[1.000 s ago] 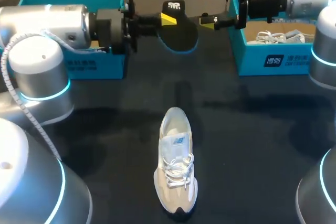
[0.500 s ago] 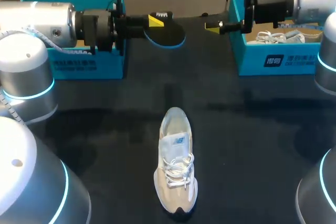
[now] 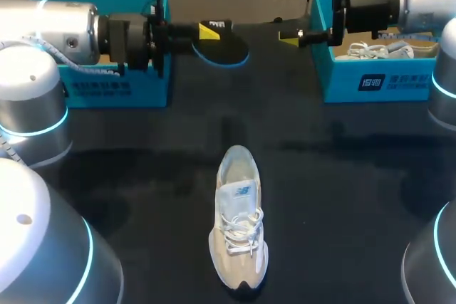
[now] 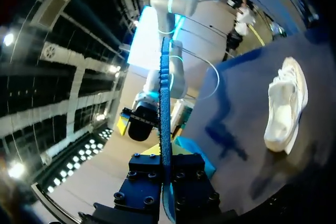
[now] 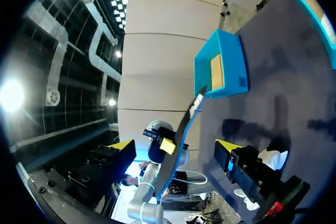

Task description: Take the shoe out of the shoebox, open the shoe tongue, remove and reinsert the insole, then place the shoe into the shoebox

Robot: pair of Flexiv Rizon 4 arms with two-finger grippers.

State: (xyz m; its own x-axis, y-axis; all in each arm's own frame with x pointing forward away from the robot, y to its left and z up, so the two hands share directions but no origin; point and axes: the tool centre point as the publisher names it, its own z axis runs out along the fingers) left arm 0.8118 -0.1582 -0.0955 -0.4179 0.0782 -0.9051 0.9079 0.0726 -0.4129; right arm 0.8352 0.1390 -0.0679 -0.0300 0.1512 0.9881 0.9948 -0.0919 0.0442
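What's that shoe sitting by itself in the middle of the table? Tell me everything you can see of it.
The shoe is a pale cream and beige sneaker, seemingly of cloth, with white laces and a tongue bearing a small label. It stands upright on its sole on the dark table, its dark-tipped toe pointing toward the robot and its open heel end away. Only the table touches it.

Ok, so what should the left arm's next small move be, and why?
Probably carry the insole down toward the shoe. The left gripper is shut on the insole and holds it in the air at the table's far side, the shoe lies alone mid-table, and the right gripper is open and holds nothing.
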